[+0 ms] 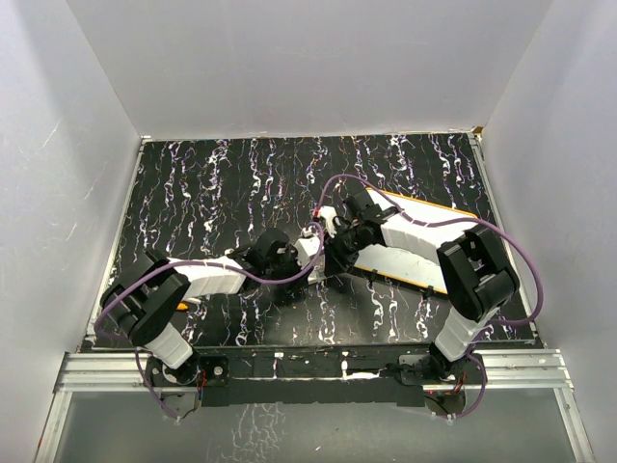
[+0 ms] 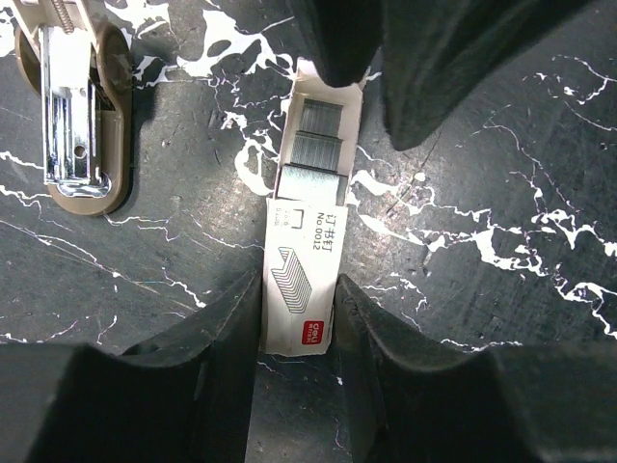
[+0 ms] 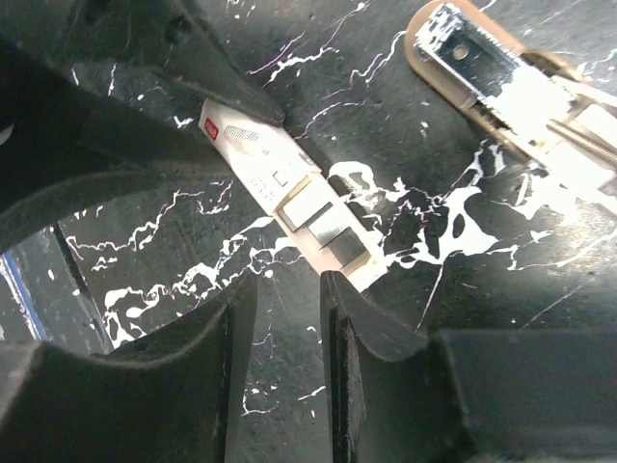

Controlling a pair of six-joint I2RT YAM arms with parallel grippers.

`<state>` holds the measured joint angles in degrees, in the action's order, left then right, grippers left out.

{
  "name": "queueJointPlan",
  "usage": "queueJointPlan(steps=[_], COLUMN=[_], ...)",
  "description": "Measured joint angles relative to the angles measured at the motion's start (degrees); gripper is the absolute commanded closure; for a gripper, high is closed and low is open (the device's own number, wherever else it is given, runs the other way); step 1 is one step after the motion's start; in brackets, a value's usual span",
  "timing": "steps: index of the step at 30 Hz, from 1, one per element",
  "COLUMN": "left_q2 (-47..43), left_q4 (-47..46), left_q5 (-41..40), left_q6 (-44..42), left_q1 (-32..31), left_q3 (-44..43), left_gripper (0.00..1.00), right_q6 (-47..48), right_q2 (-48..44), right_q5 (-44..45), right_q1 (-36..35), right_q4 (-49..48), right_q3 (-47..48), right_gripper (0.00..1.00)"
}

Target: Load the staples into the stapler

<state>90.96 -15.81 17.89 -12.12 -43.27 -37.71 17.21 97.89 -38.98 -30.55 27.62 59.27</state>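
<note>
The staples box [image 2: 301, 289] is a small white carton lying on the black marbled table, with its inner tray slid out and rows of grey staples [image 2: 318, 145] showing. My left gripper [image 2: 297, 313] is shut on the box's sleeve end, one finger pressed against each long side. My right gripper [image 3: 287, 289] is slightly open and empty; its right fingertip [image 3: 337, 289] lies just beside the tray's open end [image 3: 333, 241]. The stapler [image 2: 72, 116], tan with a metal channel, lies hinged open beside the box. It also shows in the right wrist view [image 3: 501, 87]. In the top view both grippers meet at the box [image 1: 308, 249].
A white board with an orange edge [image 1: 434, 231] lies under the right arm on the table's right side. White walls close in the table [image 1: 212, 183] on three sides.
</note>
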Motion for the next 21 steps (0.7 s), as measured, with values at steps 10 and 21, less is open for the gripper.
queueJointPlan(steps=[10,21], left_q2=[0.00,0.02], left_q4=[-0.46,-0.46], left_q5=[-2.56,-2.75], left_q6=[0.87,0.76], left_q1=[-1.11,-1.16], left_q3=[0.00,0.00], left_gripper=[0.59,0.58], right_q6=[-2.12,-2.16], right_q2=[0.39,0.50], right_q5=[4.13,6.19], right_q1=[-0.55,-1.97], right_q4=[-2.86,-3.78], right_q3=[0.24,0.22], right_gripper=[0.70,0.72])
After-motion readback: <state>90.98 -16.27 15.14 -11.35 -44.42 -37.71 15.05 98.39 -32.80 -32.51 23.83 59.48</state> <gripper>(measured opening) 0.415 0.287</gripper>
